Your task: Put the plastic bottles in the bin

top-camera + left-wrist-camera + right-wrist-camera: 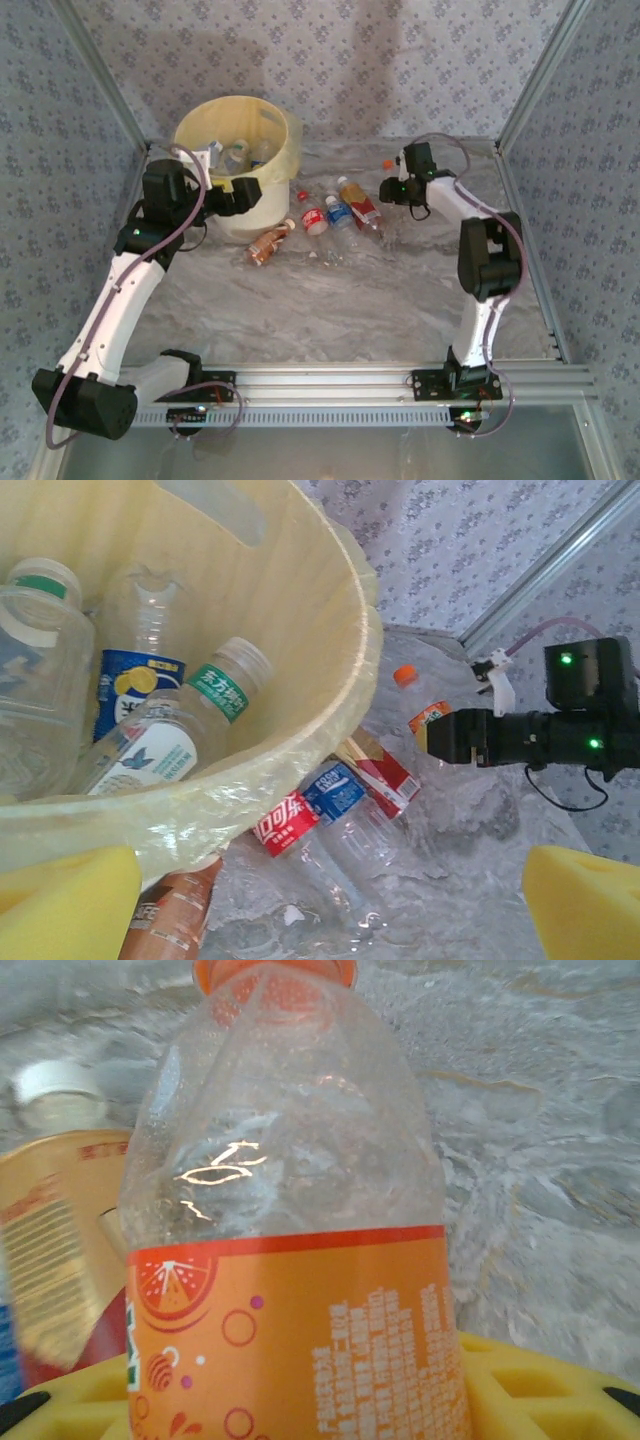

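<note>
Nearest, just in front of the bin [268, 190]: a brown-labelled bottle [267, 244], lying on its side on the marble table [300, 320]. Close beside it, to the bin's right front: the clear lower ends of two bottles [332, 250] in the next row.

Next, lined up side by side just right of the bin: a red-labelled bottle [312, 215], a blue-labelled bottle [339, 214] and a red-and-yellow bottle [362, 205], all lying down, caps pointing away from the arms.

Poised at the bin's near right rim: the left gripper [320, 905], spread as wide as possible, yellow pads [60, 900] well apart, nothing between them.

Further right of the bin, past that row: the right gripper [392, 190], squeezed closed around an orange-labelled bottle [290, 1260], gripped at the label, orange cap pointing away from the wrist. Lifted slightly off the table.

Farthest, inside the bin against its lined wall: a white-labelled bottle [165, 745], a blue-and-yellow-labelled bottle [135, 685] and a larger clear bottle [30, 640].
</note>
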